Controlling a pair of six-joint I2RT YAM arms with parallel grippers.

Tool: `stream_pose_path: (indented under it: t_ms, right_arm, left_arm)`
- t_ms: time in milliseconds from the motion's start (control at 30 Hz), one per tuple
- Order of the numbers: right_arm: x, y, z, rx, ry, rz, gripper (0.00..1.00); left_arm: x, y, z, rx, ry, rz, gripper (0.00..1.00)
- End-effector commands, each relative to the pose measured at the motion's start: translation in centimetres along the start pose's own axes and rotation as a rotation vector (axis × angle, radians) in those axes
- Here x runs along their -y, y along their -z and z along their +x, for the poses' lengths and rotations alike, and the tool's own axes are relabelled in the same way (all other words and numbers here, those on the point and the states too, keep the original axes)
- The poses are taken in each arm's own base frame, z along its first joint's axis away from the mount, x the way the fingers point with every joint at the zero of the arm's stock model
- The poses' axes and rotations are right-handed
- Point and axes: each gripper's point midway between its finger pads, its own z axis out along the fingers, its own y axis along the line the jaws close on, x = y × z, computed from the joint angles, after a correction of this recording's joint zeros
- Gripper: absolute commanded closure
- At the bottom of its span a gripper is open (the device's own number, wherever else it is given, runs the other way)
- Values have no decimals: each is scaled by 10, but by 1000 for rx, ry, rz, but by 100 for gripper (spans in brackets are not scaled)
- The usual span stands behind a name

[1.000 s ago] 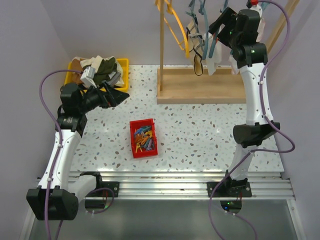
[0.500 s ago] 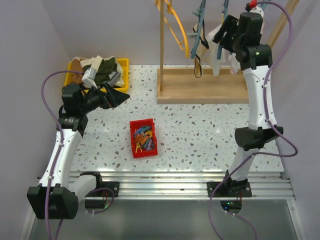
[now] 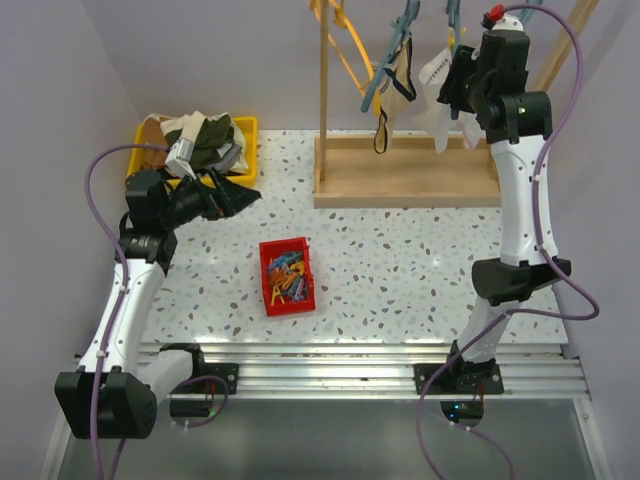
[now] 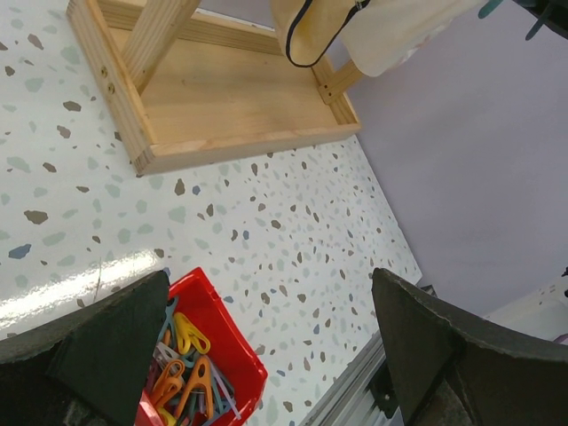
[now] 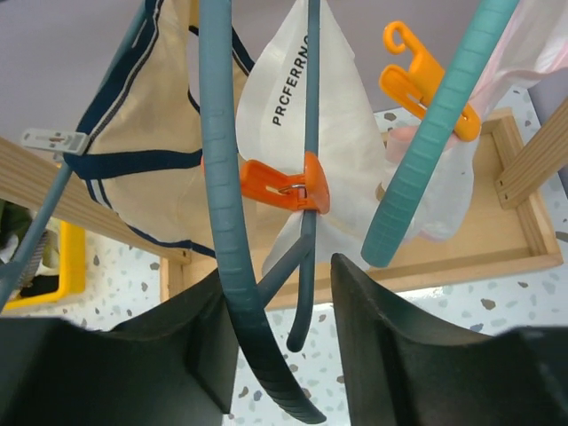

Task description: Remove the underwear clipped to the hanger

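Hanger (image 5: pixel 219 177) – inside right hand (image 5: pixel 275 275) (apparently ungripped).

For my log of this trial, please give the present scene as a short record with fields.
right gripper: up at the rack, fingers on both sides of the teal hanger; grip unclear
left gripper: open, over the table, holding nothing
white underwear: held on the teal hanger by an orange clip
red bin: on the table, holds clips
task state: white underwear not yet removed

Teal hanger (image 5: pixel 220 177) and white underwear (image 5: pixel 346 115) run off the right wrist view's top edge. Red bin (image 4: pixel 226 333) is cut off at the left wrist view's bottom edge.
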Motion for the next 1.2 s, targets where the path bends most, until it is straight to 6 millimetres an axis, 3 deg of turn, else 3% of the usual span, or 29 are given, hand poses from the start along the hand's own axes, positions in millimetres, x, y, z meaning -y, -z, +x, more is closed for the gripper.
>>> stream_pose_path:
  t_ms: [0,67,167,200,267,433,600,700,900,1167]
  right_arm:
    - [13,19,-1,-6,46,33,56]
    - [14,20,0,-7,50,43,58]
    - [16,20,-2,0,55,51,76]
    - [16,21,-4,7,55,49,87]
    - [13,22,-7,15,55,39,100]
    - [2,28,-23,69,61,-28,100]
    - [-22,34,-39,125,87,-157,100]
    - [-31,38,-60,211,102,-194,100]
    - [-34,52,-80,301,128,-203,100]
    - [-32,72,-91,383,129,-202,100]
  left_arm:
    - [11,2,-3,20,-28,47,0]
    - [10,2,-2,19,-23,44,0]
    - [9,1,-2,21,-21,46,0]
    - [10,1,-3,22,-20,48,0]
    - [10,1,-2,21,-19,49,0]
    - [11,1,-3,22,-16,52,0]
    - [12,0,-5,27,-19,56,0]
    - [13,1,-7,32,-22,57,0]
    - [14,0,-8,39,-20,61,0]
    - [12,0,-6,39,-12,62,0]
